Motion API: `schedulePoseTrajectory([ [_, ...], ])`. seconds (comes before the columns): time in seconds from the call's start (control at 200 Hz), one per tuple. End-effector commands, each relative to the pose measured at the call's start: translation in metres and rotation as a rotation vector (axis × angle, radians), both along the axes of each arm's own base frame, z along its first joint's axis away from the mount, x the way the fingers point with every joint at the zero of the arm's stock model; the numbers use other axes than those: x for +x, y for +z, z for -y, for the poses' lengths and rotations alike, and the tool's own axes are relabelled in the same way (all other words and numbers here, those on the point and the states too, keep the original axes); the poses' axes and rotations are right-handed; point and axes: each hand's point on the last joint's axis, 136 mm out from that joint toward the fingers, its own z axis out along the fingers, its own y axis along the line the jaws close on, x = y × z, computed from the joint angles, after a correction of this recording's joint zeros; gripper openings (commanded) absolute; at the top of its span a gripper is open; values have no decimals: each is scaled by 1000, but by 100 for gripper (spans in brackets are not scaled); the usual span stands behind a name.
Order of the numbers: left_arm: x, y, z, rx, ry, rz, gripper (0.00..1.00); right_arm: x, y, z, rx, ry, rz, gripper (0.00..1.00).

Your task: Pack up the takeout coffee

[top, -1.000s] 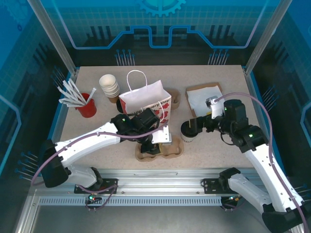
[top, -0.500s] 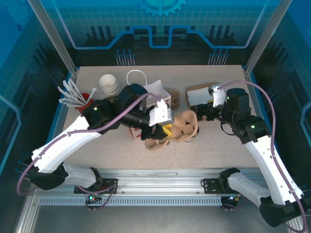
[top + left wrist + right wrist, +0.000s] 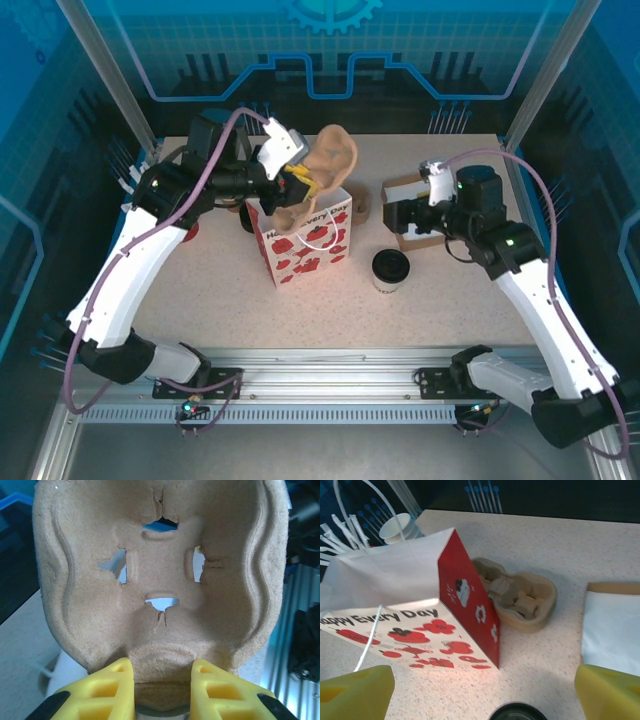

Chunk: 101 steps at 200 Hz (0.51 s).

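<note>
The takeout coffee [image 3: 390, 269], a small pale cup with a black lid, stands on the table right of the red-and-white paper bag [image 3: 300, 238]. Its lid [image 3: 516, 713] peeks in at the bottom edge of the right wrist view. My right gripper [image 3: 402, 212] hangs open behind and above the cup, its yellow fingers [image 3: 356, 695] spread wide with nothing between them. My left gripper [image 3: 290, 176] is shut on a brown cardboard cup carrier [image 3: 330, 160], held upright over the bag's open top. The left wrist view has the carrier [image 3: 160, 575] pinched between the jaws of the left gripper [image 3: 162, 680].
A second cup carrier [image 3: 520, 597] lies on the table behind the bag [image 3: 410, 610]. A box of white napkins [image 3: 612, 630] sits at the right, under my right arm. The stack of lidless white cups [image 3: 400, 526] and the wrapped straws [image 3: 335, 535] are at the back left.
My left arm has lifted the cup carrier from the front of the table up over the bag. My right gripper has drawn back from the coffee, which stays standing.
</note>
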Motion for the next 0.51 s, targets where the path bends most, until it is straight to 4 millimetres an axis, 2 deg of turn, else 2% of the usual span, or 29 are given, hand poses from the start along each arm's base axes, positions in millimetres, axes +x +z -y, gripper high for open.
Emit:
schedulePoseTrajectory([
  [0.0, 24, 5, -14, -3, 45, 41, 22, 17, 23, -36, 69, 86, 48, 93],
  [0.175, 42, 0, -27, -22, 68, 39, 22, 46, 25, -76, 96, 160, 31, 88],
  [0.33, 50, -6, -36, -28, 94, 34, 22, 71, 4, -100, 79, 187, -34, 75],
  [0.5, 47, -10, -35, -47, 87, 31, 23, 87, -18, -113, 42, 199, -84, 62],
])
